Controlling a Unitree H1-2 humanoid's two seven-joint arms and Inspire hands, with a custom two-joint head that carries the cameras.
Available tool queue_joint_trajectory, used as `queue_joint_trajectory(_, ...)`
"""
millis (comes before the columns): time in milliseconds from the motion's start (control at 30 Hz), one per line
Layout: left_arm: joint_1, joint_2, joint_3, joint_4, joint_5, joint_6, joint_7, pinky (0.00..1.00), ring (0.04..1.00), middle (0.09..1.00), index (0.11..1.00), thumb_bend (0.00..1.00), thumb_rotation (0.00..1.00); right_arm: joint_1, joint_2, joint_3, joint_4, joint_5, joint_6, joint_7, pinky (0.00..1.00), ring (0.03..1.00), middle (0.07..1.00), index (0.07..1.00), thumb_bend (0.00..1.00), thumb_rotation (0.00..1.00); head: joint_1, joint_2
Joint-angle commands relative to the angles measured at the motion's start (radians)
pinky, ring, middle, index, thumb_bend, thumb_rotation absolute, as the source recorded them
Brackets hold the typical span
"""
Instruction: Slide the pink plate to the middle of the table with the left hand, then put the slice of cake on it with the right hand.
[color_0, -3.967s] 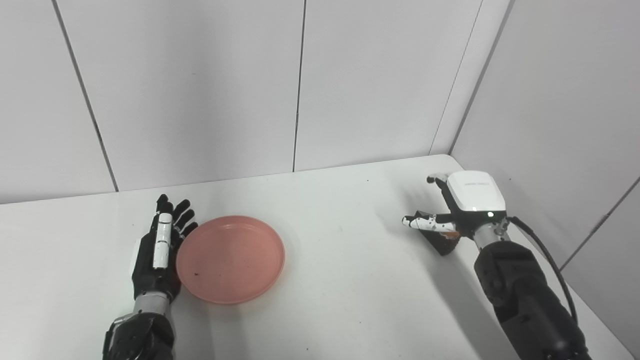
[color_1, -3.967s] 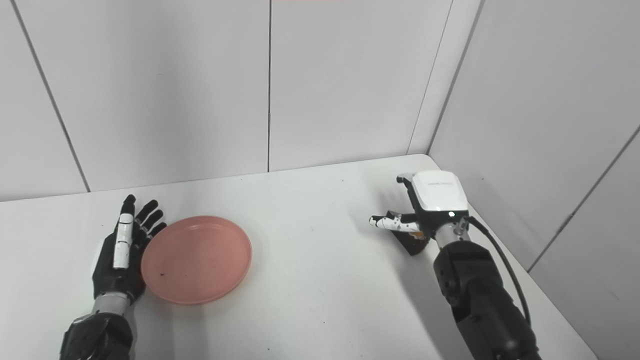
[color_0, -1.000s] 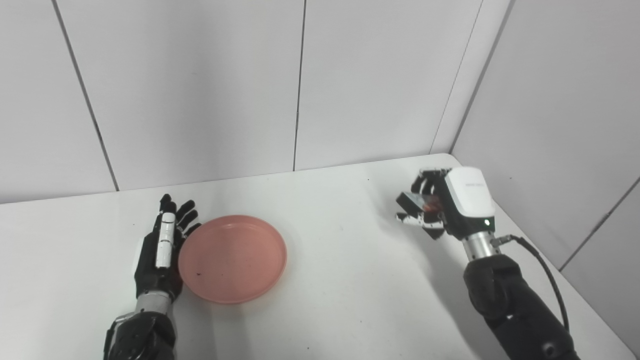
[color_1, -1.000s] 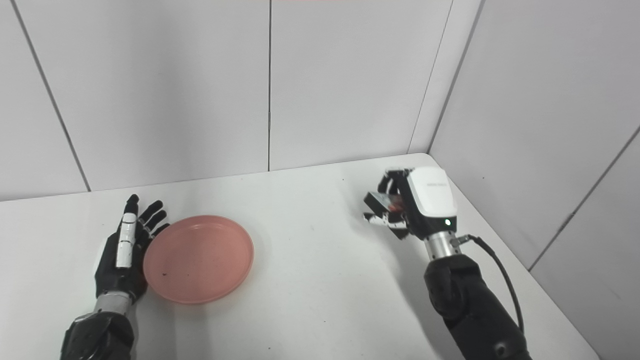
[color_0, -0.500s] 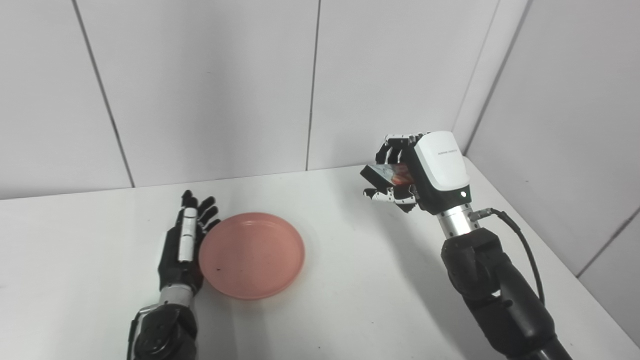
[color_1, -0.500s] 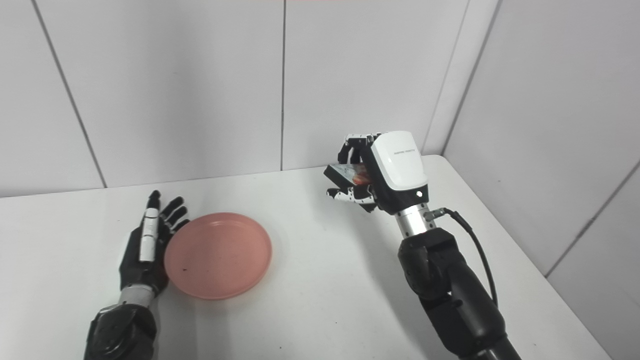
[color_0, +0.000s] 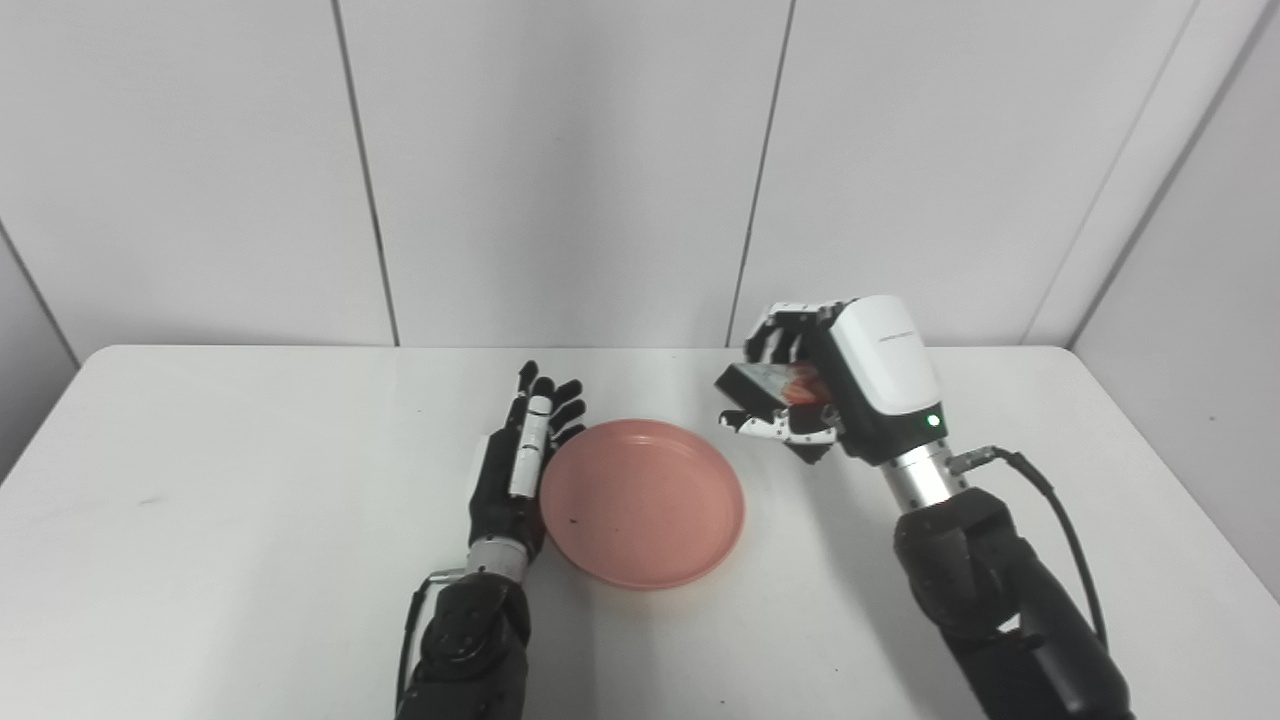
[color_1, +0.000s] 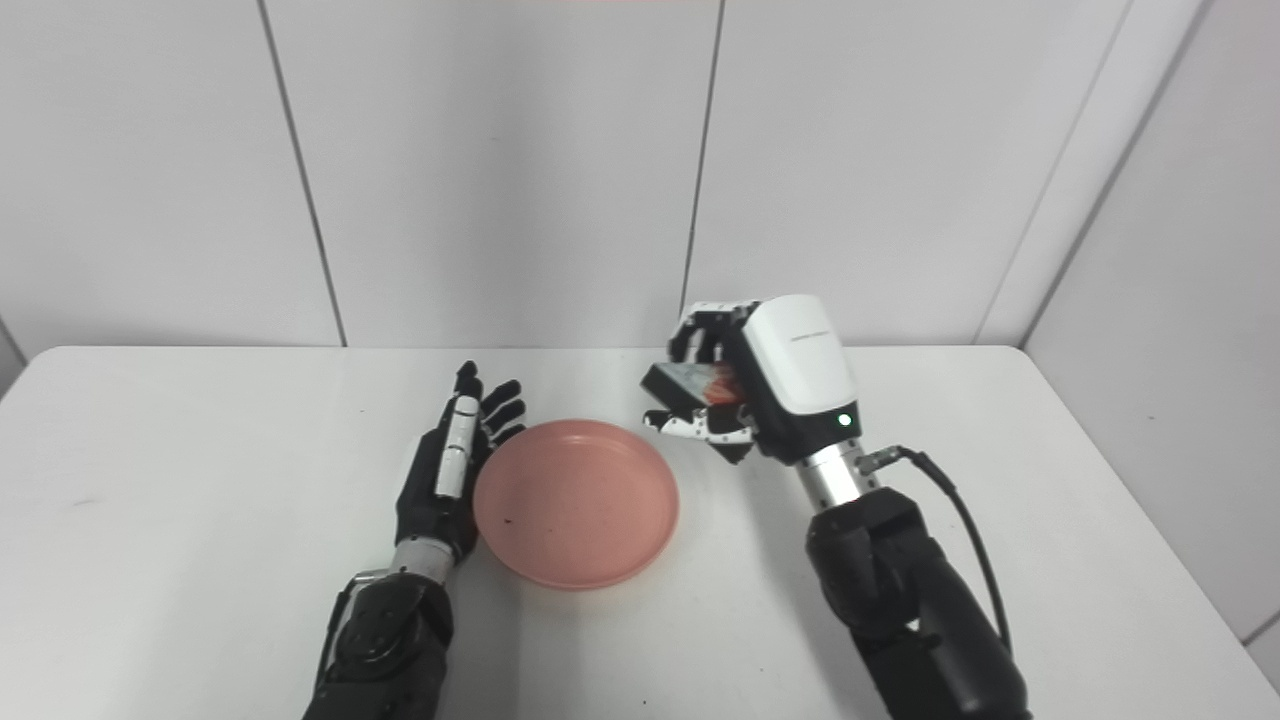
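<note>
The slice of cake (color_0: 770, 383), held tight in the right hand (color_0: 835, 390) above the tabletop (color_0: 250, 480), could be dropped beside the pink plate (color_0: 643, 503) if let go too soon, while nothing is held by the flat, spread left hand (color_0: 520, 465)

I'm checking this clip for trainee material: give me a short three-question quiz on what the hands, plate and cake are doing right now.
1. True or false: the pink plate has food on it.
2. What does the right hand hold? A) the cake slice B) a cup C) nothing
3. Fill in: the left hand lies open on the table, against the plate's ____ edge.

Key: 1 false; 2 A; 3 left.
</note>
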Motion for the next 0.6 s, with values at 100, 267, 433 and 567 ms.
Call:
queue_joint_trajectory(100, 0.024, -0.012, -0.001, 0.072, 0.015, 0.023, 0.021, 0.81, 0.846, 0.848, 1.000, 0.61, 0.85, -0.045, 0.054, 0.021, -0.048, 0.006, 0.015, 0.065, 0.15, 0.200, 0.287, 0.472, 0.51, 0.15, 0.023, -0.007)
queue_joint_trajectory(267, 0.018, -0.020, 0.002, 0.102, 0.018, 0.000, 0.024, 0.80, 0.835, 0.830, 0.998, 0.63, 0.83, -0.061, 0.099, 0.048, -0.016, -0.026, -0.018, 0.053, 0.12, 0.171, 0.250, 0.470, 0.51, 0.14, 0.041, -0.014)
queue_joint_trajectory(433, 0.014, -0.023, 0.000, 0.124, 0.023, -0.021, 0.024, 0.79, 0.839, 0.834, 1.000, 0.60, 0.85, -0.074, 0.121, 0.070, 0.013, -0.033, -0.008, 0.078, 0.14, 0.187, 0.266, 0.471, 0.51, 0.14, 0.040, -0.015)
queue_joint_trajectory(567, 0.018, -0.023, 0.003, 0.123, 0.020, -0.024, 0.018, 0.79, 0.837, 0.834, 1.000, 0.62, 0.83, -0.079, 0.131, 0.090, 0.054, -0.043, -0.017, 0.078, 0.14, 0.190, 0.267, 0.472, 0.51, 0.14, 0.039, -0.019)
